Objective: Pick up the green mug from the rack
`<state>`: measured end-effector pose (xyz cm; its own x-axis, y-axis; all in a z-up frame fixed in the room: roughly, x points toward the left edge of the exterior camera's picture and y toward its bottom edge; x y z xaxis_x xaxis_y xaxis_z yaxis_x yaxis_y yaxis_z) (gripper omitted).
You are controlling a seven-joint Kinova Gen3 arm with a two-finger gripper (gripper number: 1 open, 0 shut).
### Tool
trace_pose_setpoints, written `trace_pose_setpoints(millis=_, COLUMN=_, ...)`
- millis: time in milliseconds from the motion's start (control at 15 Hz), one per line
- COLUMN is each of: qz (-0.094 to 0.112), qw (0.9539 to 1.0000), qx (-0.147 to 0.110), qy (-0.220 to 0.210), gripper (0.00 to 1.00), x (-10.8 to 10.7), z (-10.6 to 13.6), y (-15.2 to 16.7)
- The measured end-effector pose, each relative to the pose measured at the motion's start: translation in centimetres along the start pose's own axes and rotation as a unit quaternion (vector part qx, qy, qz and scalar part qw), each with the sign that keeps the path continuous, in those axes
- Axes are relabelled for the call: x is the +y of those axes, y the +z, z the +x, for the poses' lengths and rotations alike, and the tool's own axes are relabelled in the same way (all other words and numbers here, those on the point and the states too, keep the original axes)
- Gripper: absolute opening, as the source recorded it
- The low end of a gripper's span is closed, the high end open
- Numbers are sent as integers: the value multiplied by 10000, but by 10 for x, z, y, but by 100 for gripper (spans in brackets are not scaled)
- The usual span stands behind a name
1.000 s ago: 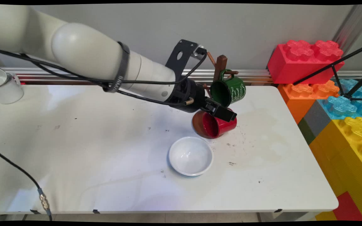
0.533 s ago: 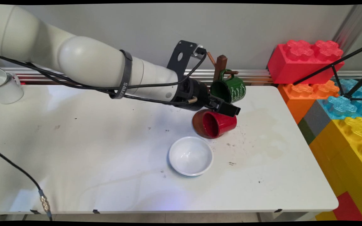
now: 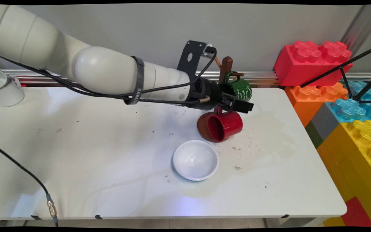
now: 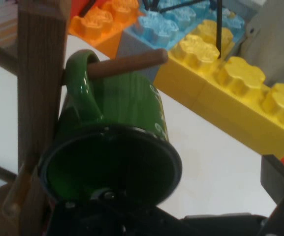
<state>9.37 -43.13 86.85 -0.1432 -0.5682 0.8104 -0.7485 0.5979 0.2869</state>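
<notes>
Mugs hang on the wooden mug tree [image 3: 226,66] at the counter's [image 3: 108,145] far edge: the green mug [image 3: 238,90] is hooked by its handle over an upper peg [image 4: 127,64], mouth tipped down and toward the arm. The red mug [image 3: 224,125] sits lower, tilted with its mouth toward the near left and its handle uppermost just under the hand; whether that handle is on a peg cannot be told, as the hand hides it. The white bowl [image 3: 195,160] stands upright on the counter just in front of the red mug, apart from it. A white mug [image 3: 3,88] stands far off at the left edge, and big toy blocks [image 3: 314,62] are stacked beyond the right end.

The arm reaches in from the upper left, stretched nearly level across the counter, wrist pointing right. The gripper [image 3: 242,105] lies between the two hanging mugs, just below the green mug's rim and just above the red one's handle. Its jaws are released and grasp nothing: in the hand view one finger [image 4: 279,179] stands far out at the right edge, and the green mug's mouth fills the lower middle, very close to the linkage
</notes>
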Motion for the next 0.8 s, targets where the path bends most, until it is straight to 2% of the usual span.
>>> trace_pose_setpoints(millis=800, qz=-49, qw=9987, qx=252, qy=-444, gripper=100, x=-2, z=-1, y=24)
